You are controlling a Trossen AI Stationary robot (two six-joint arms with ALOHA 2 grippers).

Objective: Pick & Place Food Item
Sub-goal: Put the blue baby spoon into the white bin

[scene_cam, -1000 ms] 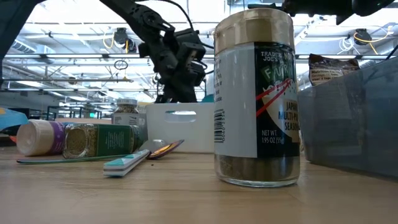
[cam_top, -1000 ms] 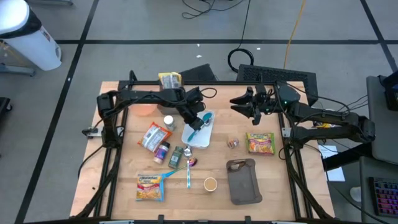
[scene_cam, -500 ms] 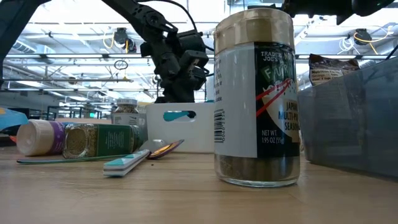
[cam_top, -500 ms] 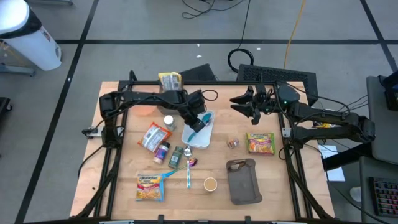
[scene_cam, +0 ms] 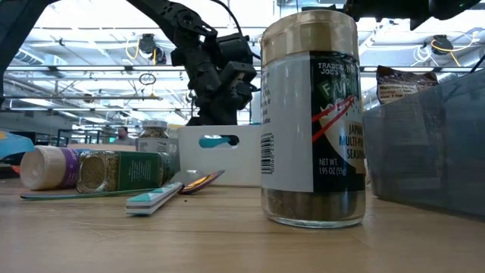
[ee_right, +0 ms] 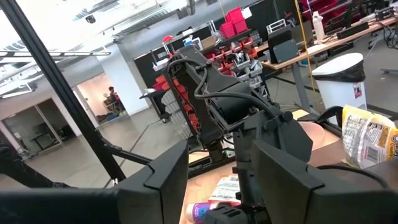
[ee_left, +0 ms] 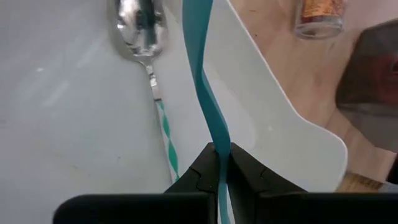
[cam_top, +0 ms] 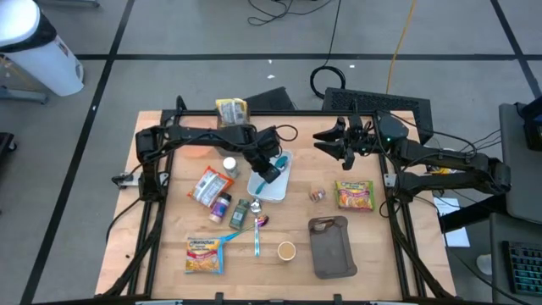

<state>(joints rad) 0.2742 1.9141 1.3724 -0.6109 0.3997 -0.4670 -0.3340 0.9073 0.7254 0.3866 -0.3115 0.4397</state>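
My left gripper (cam_top: 269, 172) hangs over a white tray (cam_top: 275, 188) in the middle of the table, shut on a thin teal utensil (ee_left: 202, 74). A metal spoon (ee_left: 140, 31) with a green-and-white striped handle lies flat on the tray's floor (ee_left: 62, 112). In the low view the gripper (scene_cam: 220, 98) stands above the tray's near wall (scene_cam: 227, 155). My right gripper (cam_top: 326, 140) waits raised at the far right of the table, open, with nothing between its fingers (ee_right: 155, 180). My left gripper pinches the teal utensil's flat strip (ee_left: 219, 146) between its two fingers, which come slanting down from the table's left. The strip shows edge-on and runs on past the fingertips over the tray. I cannot tell whether its far end rests on the tray.
Left of the tray lie a snack bag (cam_top: 210, 185), a white jar (cam_top: 229, 164) and spice jars (cam_top: 240, 213). Ramen packets (cam_top: 354, 194) (cam_top: 204, 254), a small jar (cam_top: 318, 195), a dark tray (cam_top: 330, 246), a cup (cam_top: 286, 251) and an orange bowl (cam_top: 200, 150) lie around.
My left gripper has turned a little over the white tray, still shut on the teal utensil, whose strip has swung with it.
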